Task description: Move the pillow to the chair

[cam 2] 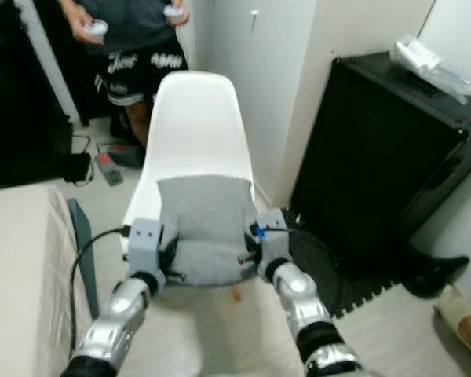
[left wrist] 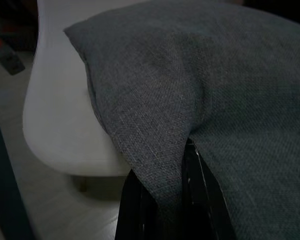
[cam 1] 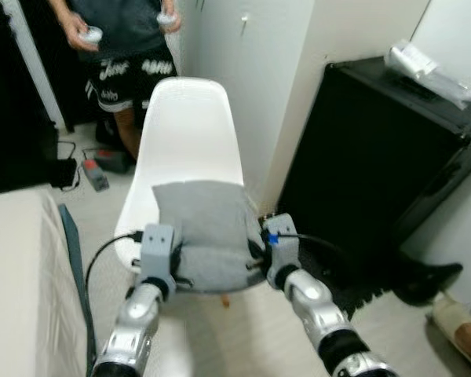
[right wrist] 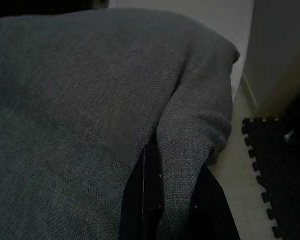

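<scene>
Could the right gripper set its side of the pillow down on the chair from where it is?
Probably not: the right gripper still holds its side of the pillow short of the seat's front edge, over the floor.

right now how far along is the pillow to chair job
Not done yet: the grey fabric pillow has reached the white moulded plastic chair and is held partly over its seat.

In hand: the left pincer and right pincer each pinch a fold of pillow fabric at its near corners, on opposite sides.

Left: carry the pillow further over the seat, lower it, open both pincers and draw the arms back.
</scene>
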### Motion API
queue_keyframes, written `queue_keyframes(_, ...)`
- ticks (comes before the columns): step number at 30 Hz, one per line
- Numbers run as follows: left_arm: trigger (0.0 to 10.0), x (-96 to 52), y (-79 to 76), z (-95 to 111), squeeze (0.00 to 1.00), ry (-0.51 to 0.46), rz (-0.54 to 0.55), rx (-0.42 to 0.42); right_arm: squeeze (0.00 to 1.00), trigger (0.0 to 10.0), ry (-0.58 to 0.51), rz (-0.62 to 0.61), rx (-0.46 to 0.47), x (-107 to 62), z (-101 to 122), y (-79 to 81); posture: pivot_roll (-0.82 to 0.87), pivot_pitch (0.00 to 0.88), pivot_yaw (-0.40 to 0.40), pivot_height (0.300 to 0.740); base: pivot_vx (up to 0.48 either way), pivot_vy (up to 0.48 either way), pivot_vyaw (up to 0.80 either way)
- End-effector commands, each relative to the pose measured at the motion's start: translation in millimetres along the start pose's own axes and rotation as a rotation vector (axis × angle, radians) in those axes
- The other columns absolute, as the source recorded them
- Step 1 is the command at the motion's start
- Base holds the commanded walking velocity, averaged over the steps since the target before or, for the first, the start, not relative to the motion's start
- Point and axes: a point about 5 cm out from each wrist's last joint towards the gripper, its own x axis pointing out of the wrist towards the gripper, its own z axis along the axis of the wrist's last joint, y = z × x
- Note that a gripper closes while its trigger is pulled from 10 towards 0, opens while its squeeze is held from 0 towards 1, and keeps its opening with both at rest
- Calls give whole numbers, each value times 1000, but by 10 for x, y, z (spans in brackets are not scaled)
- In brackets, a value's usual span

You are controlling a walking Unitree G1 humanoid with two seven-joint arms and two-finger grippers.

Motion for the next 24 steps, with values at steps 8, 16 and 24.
queue_keyframes(8,10000,21,122,160,0,-77,67,-6,0,10000,9,-29,-23,-63,-40,-115,18,91,-24,740,341,0,0)
queue_keyframes(16,10000,11,129,152,0,-75,73,-11,0,10000,17,-14,-34,-61,-40,-108,16,96,-32,740,338,0,0)
queue_keyframes(24,10000,-3,134,136,0,-69,79,-13,0,10000,34,1,-37,-66,-66,-88,12,99,-35,740,322,0,-565)
